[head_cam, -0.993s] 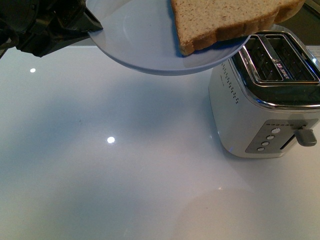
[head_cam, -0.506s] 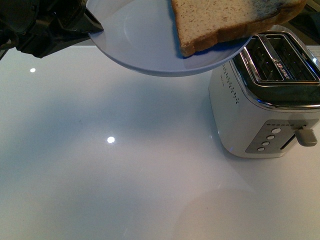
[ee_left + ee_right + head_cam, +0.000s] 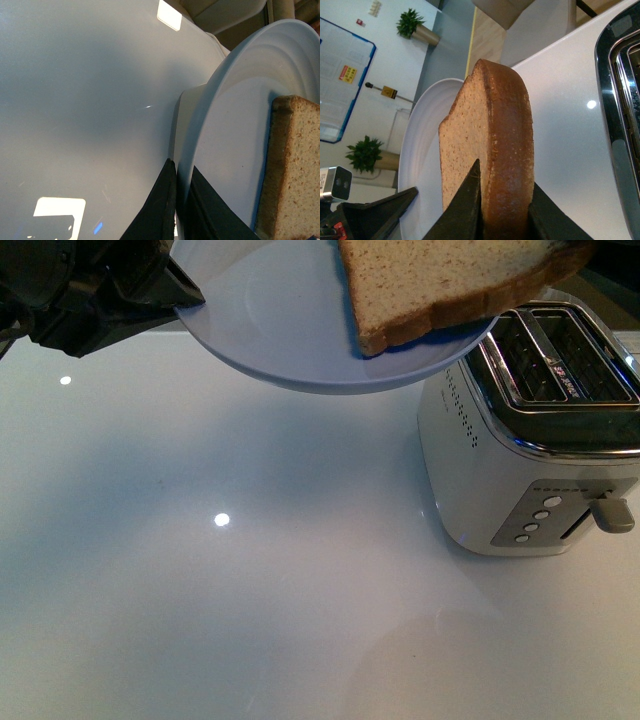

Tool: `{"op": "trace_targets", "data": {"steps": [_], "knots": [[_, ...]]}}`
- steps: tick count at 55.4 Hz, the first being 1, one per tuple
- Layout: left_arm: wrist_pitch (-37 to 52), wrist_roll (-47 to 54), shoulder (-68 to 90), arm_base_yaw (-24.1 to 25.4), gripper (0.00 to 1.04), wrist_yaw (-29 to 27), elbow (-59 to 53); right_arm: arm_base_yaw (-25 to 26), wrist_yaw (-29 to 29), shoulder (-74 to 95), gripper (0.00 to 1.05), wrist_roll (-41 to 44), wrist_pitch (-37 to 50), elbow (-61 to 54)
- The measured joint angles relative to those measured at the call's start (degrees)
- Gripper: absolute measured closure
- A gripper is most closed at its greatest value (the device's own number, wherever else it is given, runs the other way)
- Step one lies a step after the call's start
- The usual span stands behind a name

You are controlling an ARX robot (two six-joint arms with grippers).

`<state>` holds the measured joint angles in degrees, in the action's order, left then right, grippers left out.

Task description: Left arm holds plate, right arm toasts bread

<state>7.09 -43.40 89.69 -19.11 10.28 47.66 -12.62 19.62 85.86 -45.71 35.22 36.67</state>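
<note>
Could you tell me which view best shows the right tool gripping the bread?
Right wrist view: the right tool pinches the bread from both sides. Front view shows the slice over the plate, tool barely; left wrist view shows only its edge.

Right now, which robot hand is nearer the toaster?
Right. The right hand pinches the bread close by the toaster; the left hand clamps the plate at its rim farthest from the toaster.
</note>
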Motion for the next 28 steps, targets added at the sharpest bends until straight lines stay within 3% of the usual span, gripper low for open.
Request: {"op": "trace_targets", "data": {"steps": [6,19,28], "knots": [[0.0,0.0,0.0,0.1,1.02,0.1,0.0,0.3,0.7,-0.7,1.01,-0.9,0.6,-0.1],[0.0,-0.4,0.0,0.1,1.02,0.2,0.0,3.8,3.0,-5.7,1.01,-6.0,3.1,-0.3],[0.0,-0.5,0.0,0.1,1.02,0.2,0.0,8.9,2.2,-10.3,1.01,-8.8,2.3,1.4]]}}
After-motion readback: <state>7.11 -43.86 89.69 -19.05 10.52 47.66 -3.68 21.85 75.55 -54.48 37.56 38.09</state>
